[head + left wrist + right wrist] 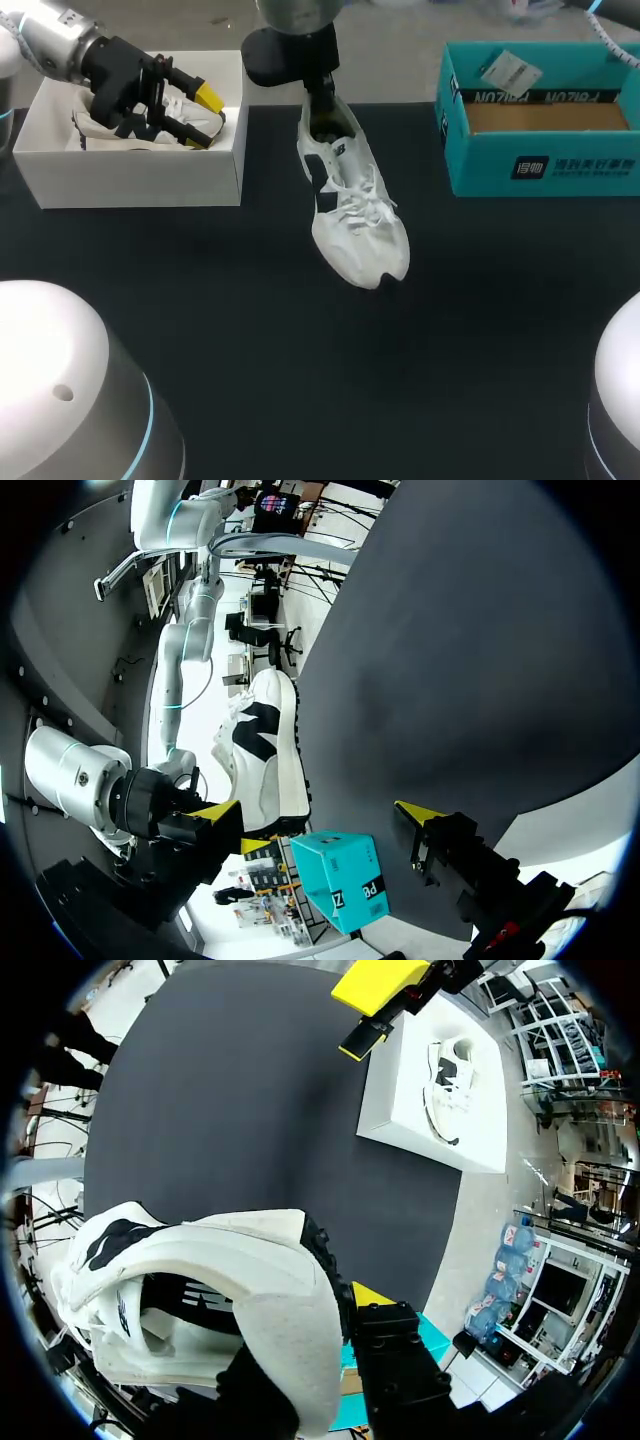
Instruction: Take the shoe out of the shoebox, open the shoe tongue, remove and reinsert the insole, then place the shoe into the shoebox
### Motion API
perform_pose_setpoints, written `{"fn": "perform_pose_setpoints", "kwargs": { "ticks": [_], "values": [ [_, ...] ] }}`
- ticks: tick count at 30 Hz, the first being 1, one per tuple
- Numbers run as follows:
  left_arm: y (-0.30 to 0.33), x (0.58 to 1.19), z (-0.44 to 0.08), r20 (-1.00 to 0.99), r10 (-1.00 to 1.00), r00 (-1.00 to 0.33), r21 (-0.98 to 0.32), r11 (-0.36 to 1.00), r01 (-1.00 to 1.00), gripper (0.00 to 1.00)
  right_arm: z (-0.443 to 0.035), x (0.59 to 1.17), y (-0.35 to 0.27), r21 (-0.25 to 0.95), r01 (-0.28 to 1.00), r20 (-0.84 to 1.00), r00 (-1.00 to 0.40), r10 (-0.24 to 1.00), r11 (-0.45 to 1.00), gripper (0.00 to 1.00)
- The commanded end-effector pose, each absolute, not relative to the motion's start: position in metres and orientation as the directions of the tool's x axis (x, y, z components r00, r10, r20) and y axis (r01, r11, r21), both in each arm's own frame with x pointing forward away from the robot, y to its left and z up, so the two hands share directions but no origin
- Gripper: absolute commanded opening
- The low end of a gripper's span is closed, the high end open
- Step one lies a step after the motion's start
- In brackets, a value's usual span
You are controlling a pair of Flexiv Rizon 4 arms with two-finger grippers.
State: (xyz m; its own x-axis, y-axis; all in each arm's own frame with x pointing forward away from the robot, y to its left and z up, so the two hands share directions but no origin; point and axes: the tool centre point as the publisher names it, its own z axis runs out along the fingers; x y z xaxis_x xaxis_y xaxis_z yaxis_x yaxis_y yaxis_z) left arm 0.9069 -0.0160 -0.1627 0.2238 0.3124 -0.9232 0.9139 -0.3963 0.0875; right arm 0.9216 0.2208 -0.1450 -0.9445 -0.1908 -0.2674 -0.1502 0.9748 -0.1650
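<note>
On the left, over the white shoebox [130, 185], the left gripper [200, 118] hangs with its fingers wide open. It holds nothing. A second shoe [95, 128] lies in that box under it. In the middle, the white shoe [355, 215] hangs over the black table [300, 380]. The right gripper [320, 100] pinches its heel tight. On the right stands a teal box [540, 165].

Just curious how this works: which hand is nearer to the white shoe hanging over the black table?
Right. The right hand grips the shoe at its heel; the left hand hangs open over the white box, well off to one side.
</note>
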Motion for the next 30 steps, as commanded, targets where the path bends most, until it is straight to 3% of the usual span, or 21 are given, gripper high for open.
{"fn": "perform_pose_setpoints", "kwargs": {
  "ticks": [1,6,14,24,30],
  "values": [
    [-0.015,0.907,-0.163,-0.922,0.314,0.225,0.088,-0.398,0.913,1.00,-0.144,0.922,0.221,-0.165,-0.151,-0.266,-0.945,-0.191,0.975,0.00],
    [-0.015,0.907,-0.163,-0.922,0.314,0.225,0.088,-0.398,0.913,1.00,-0.144,0.932,0.212,-0.171,-0.156,-0.267,-0.943,-0.198,0.973,0.00],
    [-0.015,0.907,-0.163,-0.922,0.314,0.225,0.088,-0.398,0.913,1.00,-0.140,0.981,0.140,-0.158,-0.141,-0.300,-0.936,-0.184,0.977,0.00],
    [-0.015,0.907,-0.163,-0.922,0.314,0.225,0.088,-0.398,0.913,1.00,-0.128,1.040,0.044,-0.237,0.015,-0.319,-0.946,-0.063,0.971,0.00],
    [-0.015,0.907,-0.163,-0.922,0.314,0.225,0.088,-0.398,0.913,1.00,-0.118,1.042,0.005,-0.281,-0.044,-0.343,-0.928,-0.143,0.959,0.00]
  ]
}}
